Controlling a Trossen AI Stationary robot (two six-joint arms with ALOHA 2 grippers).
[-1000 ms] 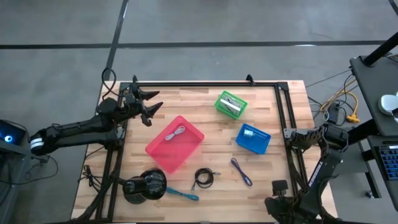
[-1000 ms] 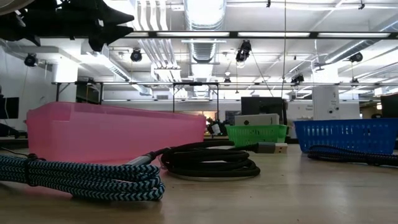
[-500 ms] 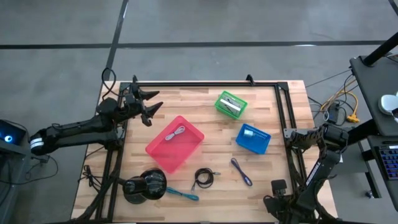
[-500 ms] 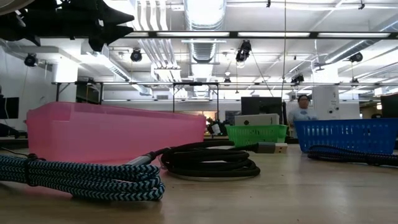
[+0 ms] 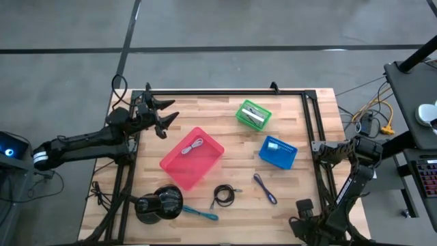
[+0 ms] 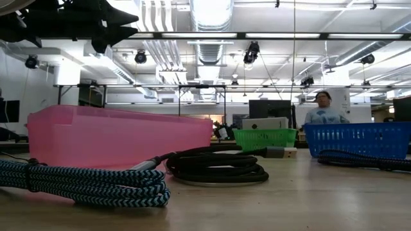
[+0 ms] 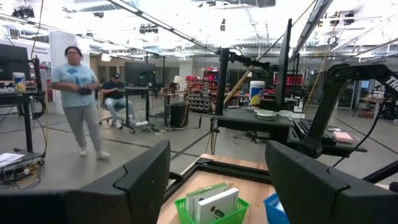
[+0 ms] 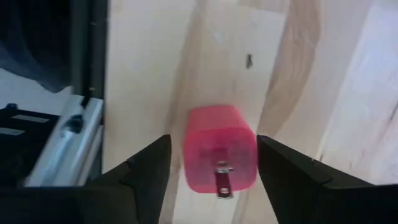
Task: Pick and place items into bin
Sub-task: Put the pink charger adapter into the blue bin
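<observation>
Right hand (image 8: 211, 180) hangs open astride a red plug block (image 8: 220, 151) on the tabletop (image 5: 293, 109) at the near right corner; closing off-centre could squirt the block away. Left hand (image 5: 158, 117), open and empty, waits beyond the pink bin (image 5: 192, 158). Count: three bins (pink, green (image 5: 253, 115), blue (image 5: 278, 152)); three loose cords (black (image 5: 223, 195), purple (image 5: 265, 188), teal (image 5: 200, 213)); one block.

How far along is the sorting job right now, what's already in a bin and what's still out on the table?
Looks partly done: a whitish cord lies in the pink bin, and the green basket and blue basket each hold something.

In hand: nothing yet. The right gripper is open around a small red plug block; the left gripper hangs open, empty.

Left: the black cord, purple cord and teal braided cord.
</observation>
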